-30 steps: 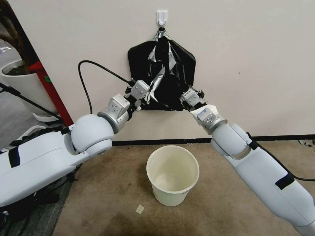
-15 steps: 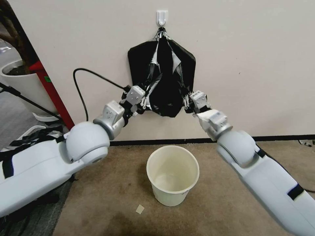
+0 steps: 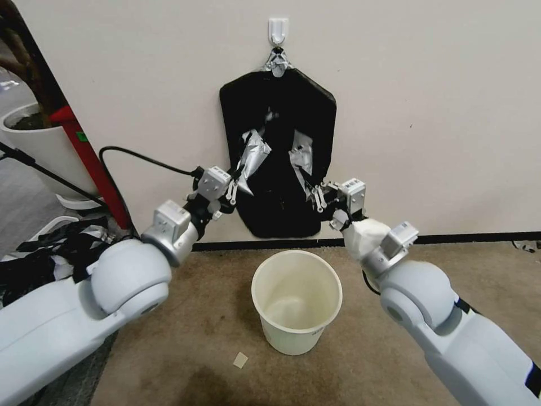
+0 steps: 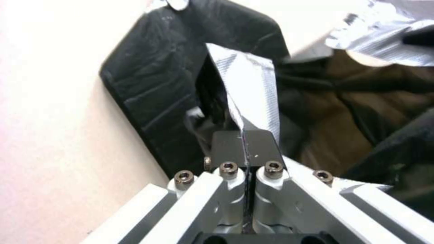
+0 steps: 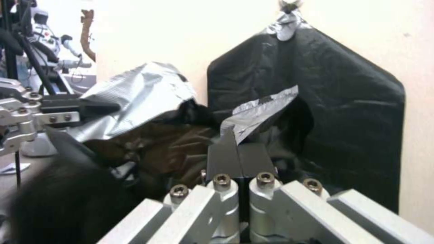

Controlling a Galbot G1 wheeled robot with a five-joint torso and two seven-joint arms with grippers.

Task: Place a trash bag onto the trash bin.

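Head view, L to R. Lower left: left arm reaching up toward frame centre, left gripper (image 3: 232,189) pinched tight on silvery edge of trash bag (image 3: 276,186); left wrist view confirms, pads (image 4: 228,145) together w/ film running between them. Centre: thick black pad of bags (image 3: 315,113) hanging flat on wall from white hook (image 3: 278,29), hence both arms raised to wall height. Single bag pulled off pad's face, drooping just above floor line, black side out, grey reverse showing at both held corners. Right of centre: right gripper (image 3: 320,197) clamped on opposite edge; right wrist view shows pads (image 5: 253,157) closed on silver flap. Gripped at two sides w/ grippers apart, prob. to spread mouth open for fitting over rim. Lower centre: trash bin (image 3: 297,301) upright on carpet, directly below bag, unlined, so bag needs only lowering, not carrying sideways. Judgement: bag freed or nearly freed from pad; fitting step not yet begun.
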